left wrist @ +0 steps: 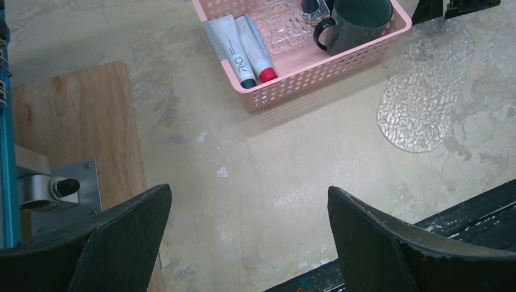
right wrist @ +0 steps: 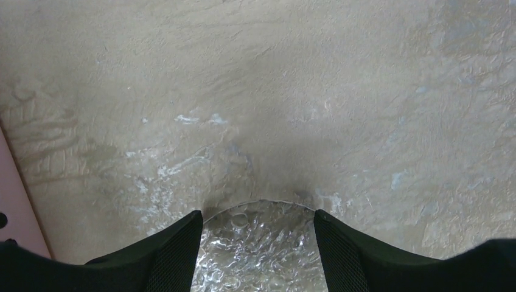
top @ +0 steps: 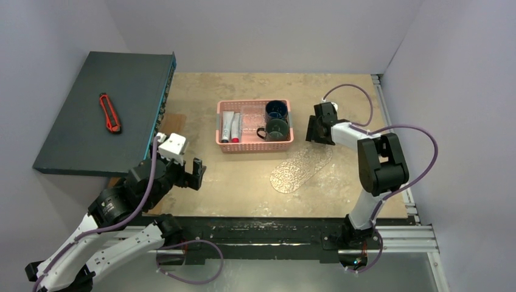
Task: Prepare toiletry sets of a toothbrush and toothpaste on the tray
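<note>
A pink basket [top: 255,146] holds two silvery-grey tubes [top: 230,126], a blue mug [top: 276,110] and a dark green mug [top: 277,129]. In the left wrist view one tube [left wrist: 230,48] ends in a dark cap and the other [left wrist: 258,58] in a red cap. A clear bumpy plastic piece lies beside them. The clear bumpy oval tray [top: 302,169] lies on the table right of the basket. My right gripper [top: 317,129] is open, its jaws either side of the tray's far end [right wrist: 261,249]. My left gripper [top: 188,173] is open and empty over bare table.
A dark raised platform [top: 79,115] at the left carries a red utility knife [top: 109,113]. A wooden board [left wrist: 79,121] lies under its edge. The basket's pink wall [right wrist: 15,207] is just left of my right gripper. Black rails run along the near table edge.
</note>
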{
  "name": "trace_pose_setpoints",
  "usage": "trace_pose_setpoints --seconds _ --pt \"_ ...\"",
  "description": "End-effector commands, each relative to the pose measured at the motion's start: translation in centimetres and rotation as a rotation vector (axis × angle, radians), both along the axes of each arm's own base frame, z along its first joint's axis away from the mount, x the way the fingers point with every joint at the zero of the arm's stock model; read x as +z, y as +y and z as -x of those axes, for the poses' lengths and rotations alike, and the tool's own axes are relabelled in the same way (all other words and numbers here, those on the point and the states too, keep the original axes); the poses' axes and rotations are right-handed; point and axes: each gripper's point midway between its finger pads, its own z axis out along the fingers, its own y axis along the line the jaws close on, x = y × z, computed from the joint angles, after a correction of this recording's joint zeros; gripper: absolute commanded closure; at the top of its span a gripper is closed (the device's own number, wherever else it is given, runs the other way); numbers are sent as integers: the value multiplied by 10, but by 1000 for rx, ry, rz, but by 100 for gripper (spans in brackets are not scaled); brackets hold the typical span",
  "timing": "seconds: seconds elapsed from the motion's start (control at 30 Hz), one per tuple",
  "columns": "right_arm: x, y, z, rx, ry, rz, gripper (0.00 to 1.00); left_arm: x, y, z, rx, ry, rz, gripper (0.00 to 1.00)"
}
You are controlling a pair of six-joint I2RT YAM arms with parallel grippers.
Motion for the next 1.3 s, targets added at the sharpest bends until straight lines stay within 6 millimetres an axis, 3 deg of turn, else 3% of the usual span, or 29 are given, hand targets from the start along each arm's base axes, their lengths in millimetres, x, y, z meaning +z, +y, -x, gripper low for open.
trace_pose_setpoints --seconds 0.0,0.17,0.53,1.0,1.13,1.27 --pt "-17 0 43 -22 115 5 32 7 -3 0 -12 -24 28 0" --pt "-8 10 54 -21 113 -22 32 8 -2 1 -12 -25 33 0" --pt "-10 28 92 -80 153 -22 33 11 -9 7 -23 25 87 0" --pt "-1 66 123 -219 116 -217 35 -13 -36 27 -61 208 247 0" --pt "13 71 126 -239 75 -271 35 -18 -48 34 -97 254 300 0" --pt "42 75 124 -227 8 -314 35 -31 -62 41 -136 323 333 0"
